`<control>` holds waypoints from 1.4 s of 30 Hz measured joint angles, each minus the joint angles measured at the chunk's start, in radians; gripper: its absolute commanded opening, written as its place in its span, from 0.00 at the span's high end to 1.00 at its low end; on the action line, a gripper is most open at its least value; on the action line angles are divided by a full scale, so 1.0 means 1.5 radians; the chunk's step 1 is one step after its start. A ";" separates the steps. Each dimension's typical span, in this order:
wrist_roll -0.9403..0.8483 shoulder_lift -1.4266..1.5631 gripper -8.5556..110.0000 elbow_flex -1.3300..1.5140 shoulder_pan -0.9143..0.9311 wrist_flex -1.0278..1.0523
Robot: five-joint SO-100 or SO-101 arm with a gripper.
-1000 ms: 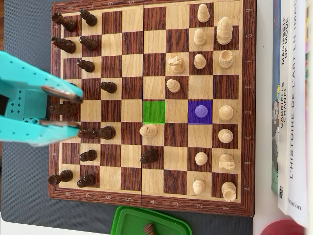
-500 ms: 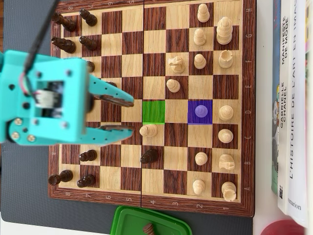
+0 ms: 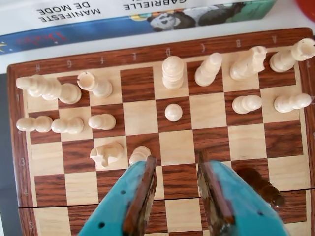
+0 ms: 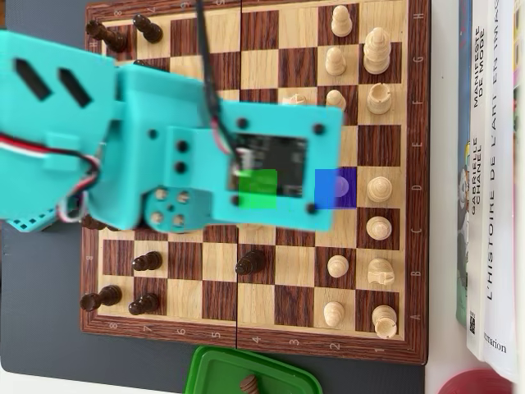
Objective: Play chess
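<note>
wrist view has the teal gripper (image 3: 176, 194) coming in from the bottom edge, fingers parted with a clear gap and nothing held between them. right ahead of that gap, a little further up the chessboard (image 3: 147, 53), sits a lone light pawn (image 3: 173, 112) on a dark square, and my guess is that's the piece in play, since in the overhead view a purple-tinted square (image 4: 344, 187) has a pawn on it and a green-tinted square (image 4: 261, 182) shows two squares over. most of the overhead is just the arm's body covering the board's middle, so you can't see the fingers from there at all. handling-wise these look like small turned wooden pieces, so light and rigid, not fragile, but the finish looks smooth and the round head would probably squirt out of the fingers if pinched too high. i'd go for the neck or the narrow part just under the ball, coming straight down so the base doesn't tip. neighbours aren't super close to it: a light knight (image 3: 106, 153) and another pawn (image 3: 140, 153) sit just left of the left finger, and a dark piece (image 3: 260, 185) is lying beside the right finger, so that one could get clipped. books (image 3: 147, 14) lie on the bench past the board's far edge.
</note>
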 measured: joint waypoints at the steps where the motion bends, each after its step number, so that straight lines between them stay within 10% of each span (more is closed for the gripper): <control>1: 0.000 -0.020 0.81 -0.014 0.000 0.008; 42: -0.010 -0.372 0.79 -0.247 0.000 0.048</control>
